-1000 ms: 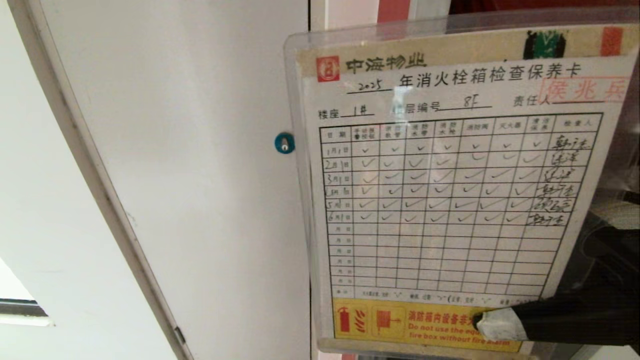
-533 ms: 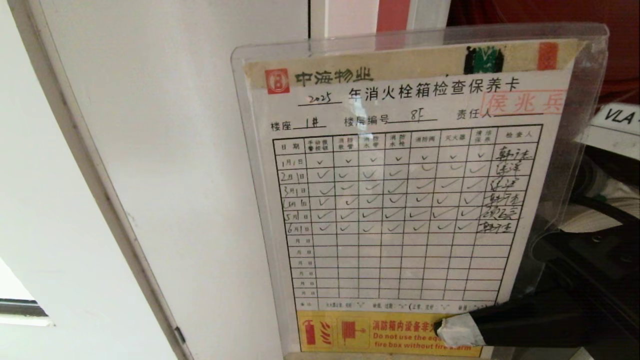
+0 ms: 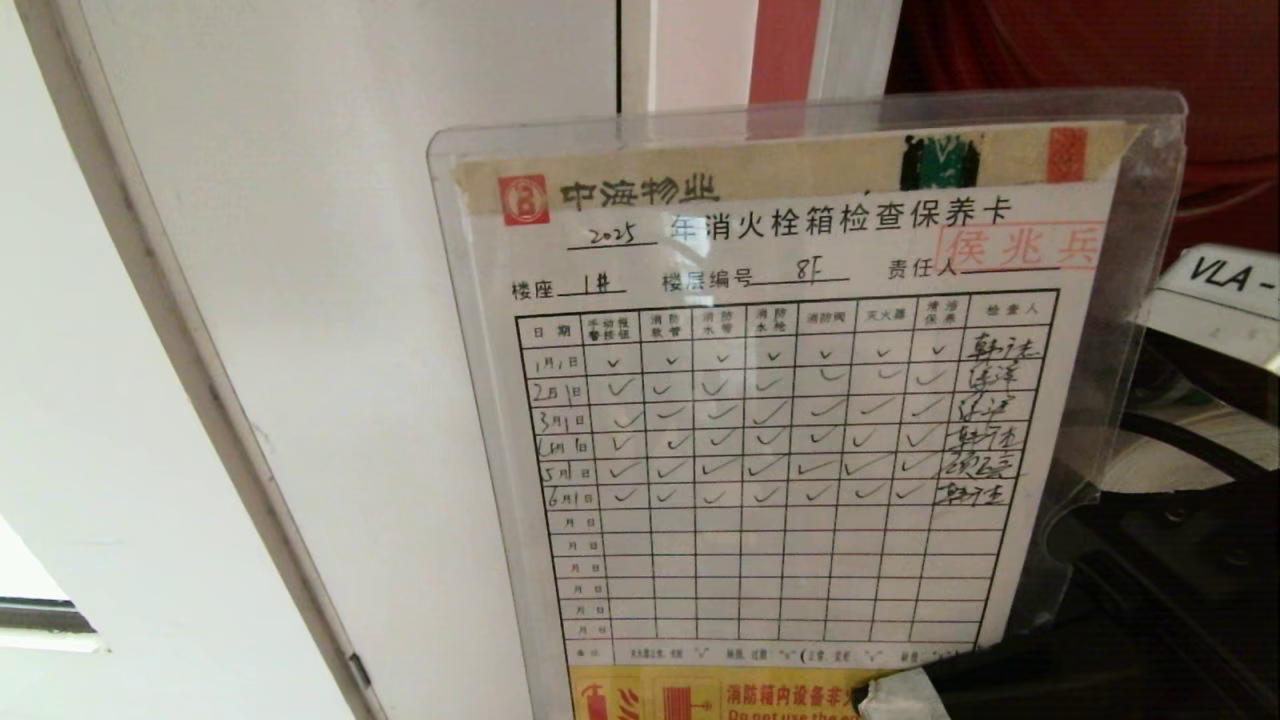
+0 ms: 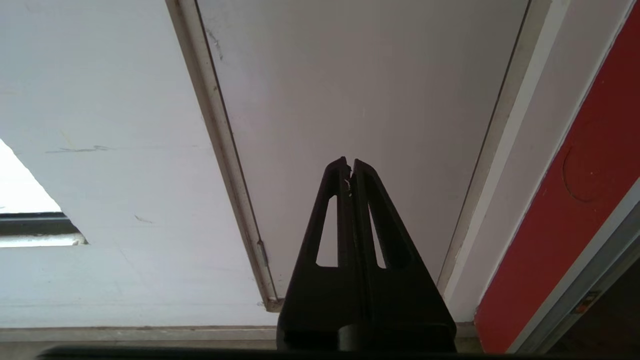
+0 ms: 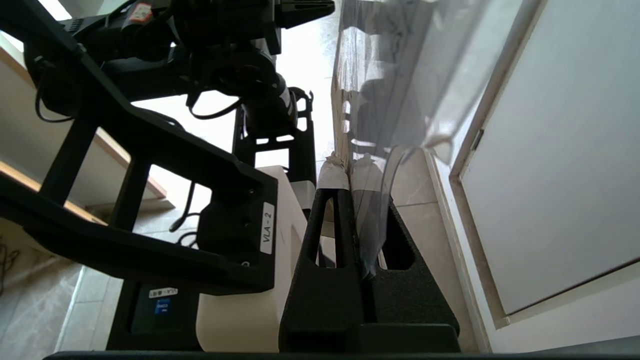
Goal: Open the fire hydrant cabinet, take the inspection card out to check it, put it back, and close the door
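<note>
The right hand [image 3: 895,695], at the lower right of the head view, was clamped on the yellow lower edge of the inspection card [image 3: 780,420]. The card stood upright in its clear sleeve at frame centre, before a white door [image 3: 350,250]. The left hand [image 4: 350,167] was closed, empty.

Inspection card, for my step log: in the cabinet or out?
Out: the right hand holds the inspection card up facing the head camera.
</note>
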Controlling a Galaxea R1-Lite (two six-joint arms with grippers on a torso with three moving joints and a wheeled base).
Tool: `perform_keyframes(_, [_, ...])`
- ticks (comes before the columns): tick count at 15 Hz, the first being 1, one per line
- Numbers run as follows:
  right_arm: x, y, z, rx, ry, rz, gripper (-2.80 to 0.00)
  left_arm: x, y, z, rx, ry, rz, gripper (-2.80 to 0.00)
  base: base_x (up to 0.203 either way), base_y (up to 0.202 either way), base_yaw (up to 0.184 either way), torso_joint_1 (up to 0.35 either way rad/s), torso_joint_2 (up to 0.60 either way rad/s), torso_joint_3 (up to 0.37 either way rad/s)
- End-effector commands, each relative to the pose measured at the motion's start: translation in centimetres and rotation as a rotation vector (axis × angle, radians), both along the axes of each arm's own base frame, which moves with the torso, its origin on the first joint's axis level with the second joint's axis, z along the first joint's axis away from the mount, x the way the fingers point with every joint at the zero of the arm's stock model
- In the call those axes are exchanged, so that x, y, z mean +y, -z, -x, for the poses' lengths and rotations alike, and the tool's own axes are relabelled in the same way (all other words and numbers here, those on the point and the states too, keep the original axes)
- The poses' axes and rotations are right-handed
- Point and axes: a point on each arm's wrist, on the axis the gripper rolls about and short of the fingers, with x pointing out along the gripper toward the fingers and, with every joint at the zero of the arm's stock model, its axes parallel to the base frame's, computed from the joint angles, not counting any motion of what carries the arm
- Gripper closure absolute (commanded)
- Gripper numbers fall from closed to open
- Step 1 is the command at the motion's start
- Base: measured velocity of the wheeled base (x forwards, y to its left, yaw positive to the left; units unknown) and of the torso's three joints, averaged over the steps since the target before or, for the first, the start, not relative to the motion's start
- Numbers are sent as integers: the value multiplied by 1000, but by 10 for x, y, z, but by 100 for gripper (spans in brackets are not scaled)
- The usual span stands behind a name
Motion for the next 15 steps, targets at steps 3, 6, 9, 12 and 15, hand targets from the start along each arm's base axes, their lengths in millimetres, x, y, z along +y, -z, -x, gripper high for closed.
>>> perform_keyframes(3, [-2,-2,3,-6,-6,-8,0,0,0,0,2,0,0,0,0,0,0,0,0,0])
perform_keyframes(6, [-2,-2,3,-6,-7,-9,0,0,0,0,2,0,0,0,0,0,0,0,0,0])
perform_keyframes(9, [-2,-7,3,2,5,-39,0,0,1,0,3,0,0,0,0,0,0,0,0,0])
perform_keyframes(12, [-2,-8,4,13,6,-56,0,0,0,0,2,0,0,0,0,0,0,0,0,0])
perform_keyframes(15, [-6,-13,9,64,21,-78,0,0,0,0,2,0,0,0,0,0,0,0,0,0])
